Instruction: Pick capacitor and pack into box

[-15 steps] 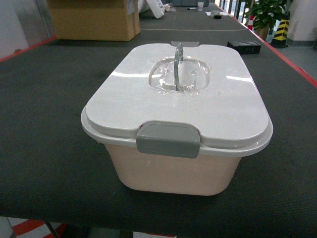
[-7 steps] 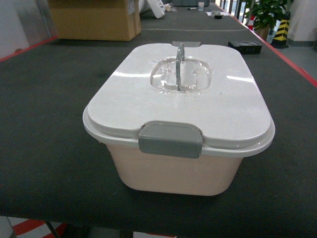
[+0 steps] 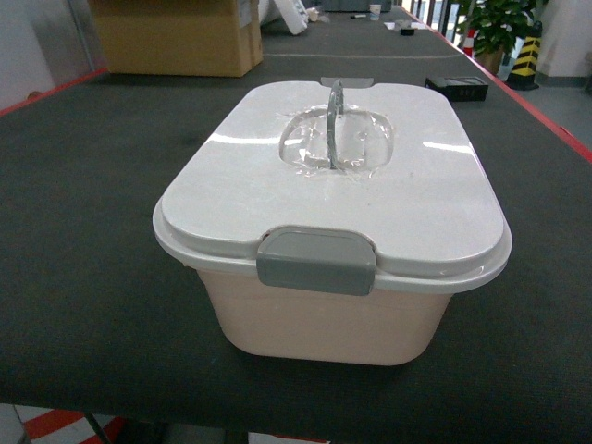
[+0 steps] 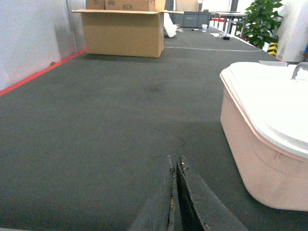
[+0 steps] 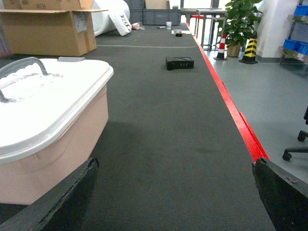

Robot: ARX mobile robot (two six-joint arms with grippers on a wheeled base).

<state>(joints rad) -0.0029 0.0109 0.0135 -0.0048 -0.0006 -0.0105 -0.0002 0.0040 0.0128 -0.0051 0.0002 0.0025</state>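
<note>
The box [image 3: 324, 319] is a pale pink tub standing in the middle of the dark table. Its white lid [image 3: 277, 185] is on, a grey latch clip [image 3: 316, 260] is down at the front, and the grey handle [image 3: 335, 116] stands upright. My left gripper [image 4: 174, 160] is shut with nothing in it, low over the mat to the left of the box [image 4: 255, 159]. Open wide and empty, my right gripper [image 5: 175, 162] sits to the right of the box [image 5: 53, 149]. No capacitor shows in any view. Neither gripper appears in the head view.
A brown cardboard carton [image 3: 176, 37] stands at the far left of the table. A small black block [image 5: 179, 63] lies at the far right near the red table edge [image 5: 231, 110]. Beyond that edge are the floor, a plant [image 5: 238, 21] and a striped post.
</note>
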